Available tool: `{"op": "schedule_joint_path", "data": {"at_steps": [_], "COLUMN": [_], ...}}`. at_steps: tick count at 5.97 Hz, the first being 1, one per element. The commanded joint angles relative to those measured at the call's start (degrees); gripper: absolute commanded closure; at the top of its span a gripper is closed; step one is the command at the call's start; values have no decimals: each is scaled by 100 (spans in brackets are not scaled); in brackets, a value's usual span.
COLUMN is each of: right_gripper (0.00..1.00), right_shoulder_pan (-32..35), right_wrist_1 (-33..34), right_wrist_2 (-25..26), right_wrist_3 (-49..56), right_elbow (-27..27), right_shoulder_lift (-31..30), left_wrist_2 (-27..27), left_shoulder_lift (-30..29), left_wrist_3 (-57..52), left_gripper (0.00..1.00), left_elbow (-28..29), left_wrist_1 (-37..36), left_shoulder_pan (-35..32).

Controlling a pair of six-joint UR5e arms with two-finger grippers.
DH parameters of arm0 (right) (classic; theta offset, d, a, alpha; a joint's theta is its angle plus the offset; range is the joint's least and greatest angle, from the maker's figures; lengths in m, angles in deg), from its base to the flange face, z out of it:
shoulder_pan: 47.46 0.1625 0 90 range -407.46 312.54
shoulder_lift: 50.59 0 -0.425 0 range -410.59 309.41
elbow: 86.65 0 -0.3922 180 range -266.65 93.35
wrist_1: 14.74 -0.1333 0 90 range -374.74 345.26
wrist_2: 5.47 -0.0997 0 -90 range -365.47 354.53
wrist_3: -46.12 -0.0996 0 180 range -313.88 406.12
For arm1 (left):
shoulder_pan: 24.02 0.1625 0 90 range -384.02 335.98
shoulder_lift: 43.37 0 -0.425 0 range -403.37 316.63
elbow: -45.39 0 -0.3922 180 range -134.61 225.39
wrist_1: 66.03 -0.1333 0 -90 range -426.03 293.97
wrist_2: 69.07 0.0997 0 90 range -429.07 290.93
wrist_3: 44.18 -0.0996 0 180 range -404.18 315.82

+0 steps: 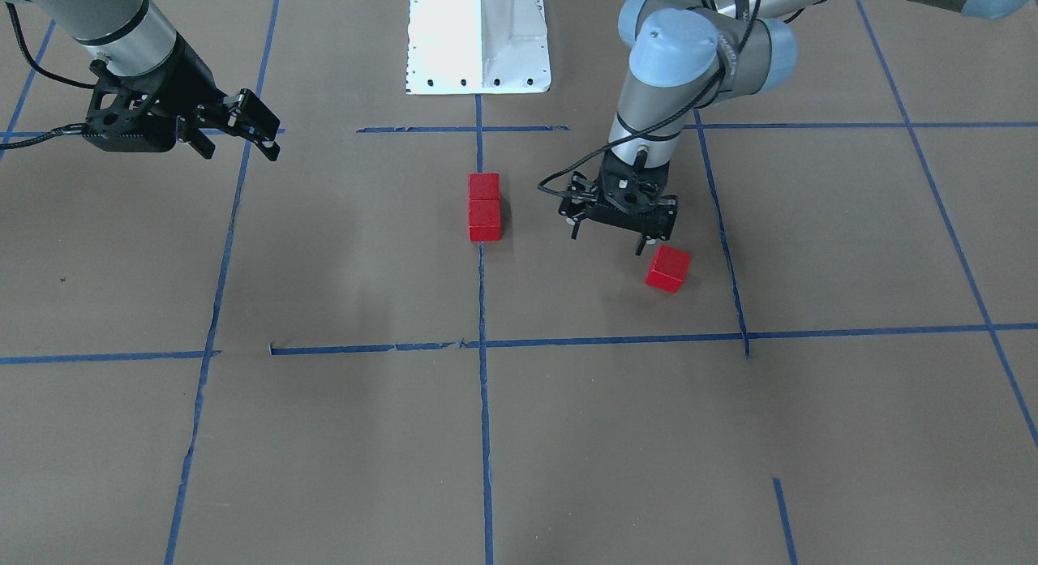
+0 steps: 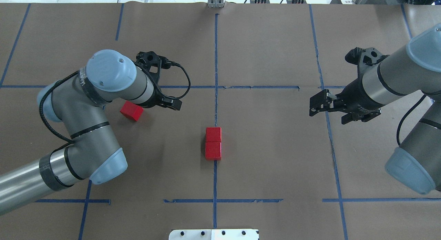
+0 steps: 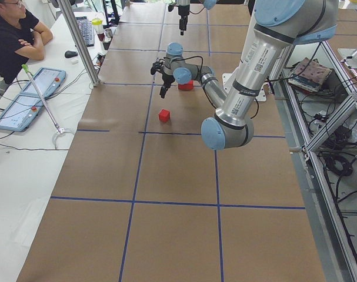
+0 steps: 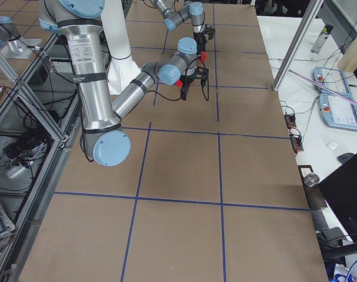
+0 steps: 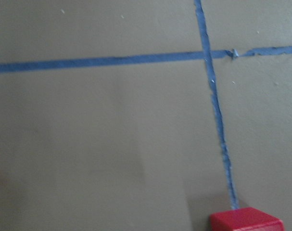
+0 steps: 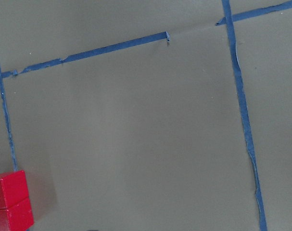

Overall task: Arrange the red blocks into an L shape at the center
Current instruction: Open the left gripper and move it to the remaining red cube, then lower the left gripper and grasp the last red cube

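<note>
Two small bright red cubes (image 1: 485, 220), smooth and plain-faced, sit touching in a row right on the vertical blue tape line (image 1: 482, 297) of the brown paper centre cells (image 1: 389, 249). The third red cube (image 1: 668, 268) lies skewed, well apart from them, just beside the left gripper (image 1: 608, 239), whose jaws are spread and empty. The right gripper (image 1: 242, 151) hangs far off, agape, holding nothing.
</note>
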Motion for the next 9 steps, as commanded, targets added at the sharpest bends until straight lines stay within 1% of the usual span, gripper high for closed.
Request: {"op": "schedule_joint_path", "data": {"at_steps": [1,3,4,7,8,9], "right_gripper": [0,0,0,0,0,0], "right_shoulder_pan": [-7,-50,-112,-130,-130,-130], "right_wrist_1": [-9,-9,-9,-18,-26,-26], "right_wrist_2": [51,52,52,60,60,60], "right_wrist_3": [-2,-2,-11,-2,-2,-2], "right_elbow": [7,-11,-81,-81,-81,-90], "right_shoulder_lift": [-9,-9,-9,0,0,26], "left_wrist_2": [-842,-882,-900,-909,-918,-909], "left_shoulder_lift": [291,317,335,335,326,326], "left_wrist_3": [-637,-648,-360,-375,-383,-349], "left_gripper": [0,0,0,0,0,0], "left_elbow": [384,588,693,808,983,1106], "left_wrist_1": [376,387,395,395,526,823], "left_shoulder_pan": [-506,-615,-554,-518,-509,-500]}}
